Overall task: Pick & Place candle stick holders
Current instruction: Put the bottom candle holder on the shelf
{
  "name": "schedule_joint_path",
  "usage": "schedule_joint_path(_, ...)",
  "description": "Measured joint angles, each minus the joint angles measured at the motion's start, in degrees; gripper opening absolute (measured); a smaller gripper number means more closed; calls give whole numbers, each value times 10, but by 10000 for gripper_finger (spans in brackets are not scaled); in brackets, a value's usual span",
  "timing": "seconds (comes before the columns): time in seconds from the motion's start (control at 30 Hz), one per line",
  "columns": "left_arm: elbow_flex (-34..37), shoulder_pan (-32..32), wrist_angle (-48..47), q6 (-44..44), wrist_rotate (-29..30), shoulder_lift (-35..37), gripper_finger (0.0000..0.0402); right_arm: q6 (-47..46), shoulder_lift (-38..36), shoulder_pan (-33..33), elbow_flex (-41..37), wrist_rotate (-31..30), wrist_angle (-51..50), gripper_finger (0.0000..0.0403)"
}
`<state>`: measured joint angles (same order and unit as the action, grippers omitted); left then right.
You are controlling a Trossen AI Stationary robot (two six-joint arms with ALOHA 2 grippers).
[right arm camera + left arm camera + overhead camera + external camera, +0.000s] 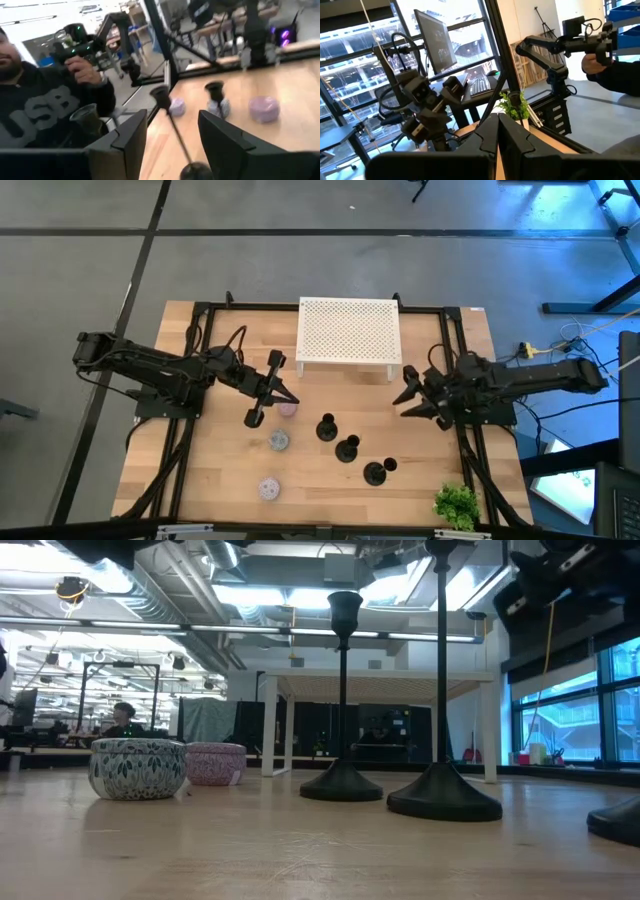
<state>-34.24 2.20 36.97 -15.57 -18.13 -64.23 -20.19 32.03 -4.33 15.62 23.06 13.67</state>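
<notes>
**Holders on table, right gripper apart and empty**

On the wooden table [220, 490], three black candle stick holders [349, 448] with round bases and thin stems stand in a diagonal row near the front middle, in front of the white perforated stand [348, 336]. Right gripper [409, 393] hovers right of them, fingers apart, holding nothing. Left gripper [284, 393] sits closed beside the pink round tin [288, 408], empty. Two more patterned round tins [278, 442] lie nearby. A green plant sprig [457, 504] sits at the front right corner.

Both dark arms reach inward over the counter, the left gripper [283, 392] with fingers pressed together, the right gripper [403, 401] with fingers parted.
</notes>
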Motion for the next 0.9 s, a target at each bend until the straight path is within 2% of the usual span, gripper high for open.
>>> schedule_joint_path(0.2,0,0,-1,14,0,0,4,-4,-9,-36,1,-12,-14,180)
schedule_joint_path(0.27,0,2,-5,15,0,0,4,-9,-8,-55,1,-36,-43,180)
schedule_joint_path(0.37,0,8,-10,15,-1,0,4,-45,2,-102,0,-105,-99,180)
schedule_joint_path(0.53,0,17,-9,15,0,0,4,-93,35,-209,-12,-224,-98,180)
schedule_joint_path(0.73,0,26,-8,14,0,0,4,-151,94,-330,-12,-348,-55,180)
schedule_joint_path(0.9,0,30,-8,13,0,0,4,-194,169,-406,-12,-451,19,181)
